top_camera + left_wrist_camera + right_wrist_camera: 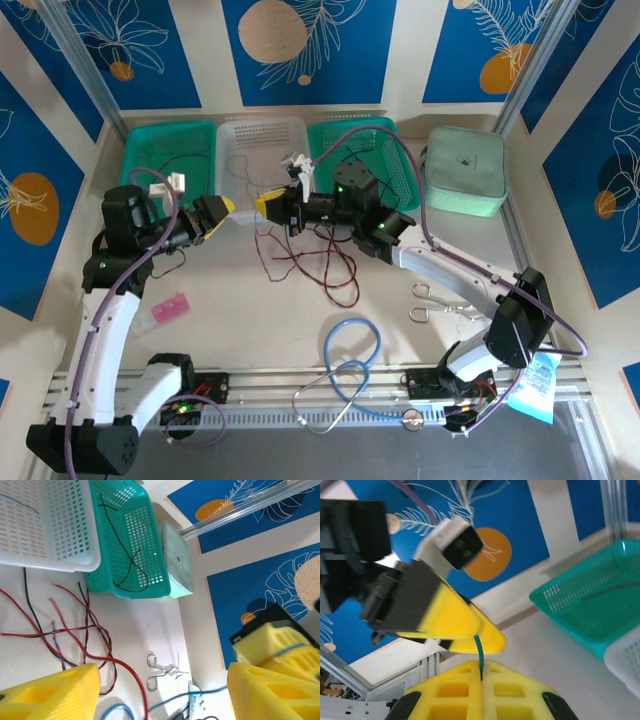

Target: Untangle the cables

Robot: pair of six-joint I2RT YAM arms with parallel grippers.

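Left gripper (224,208): yellow fingers apart, facing the right gripper.
Right gripper (481,666): fingers pressed together on 1 thin teal wire (479,650).
Cables (325,262): red and black tangle on the table, before the white basket (262,128).

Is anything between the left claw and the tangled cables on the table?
Yes, a teal wire: it runs across the open left claw, before the cables; the right claw, shut on that wire, sits aside.
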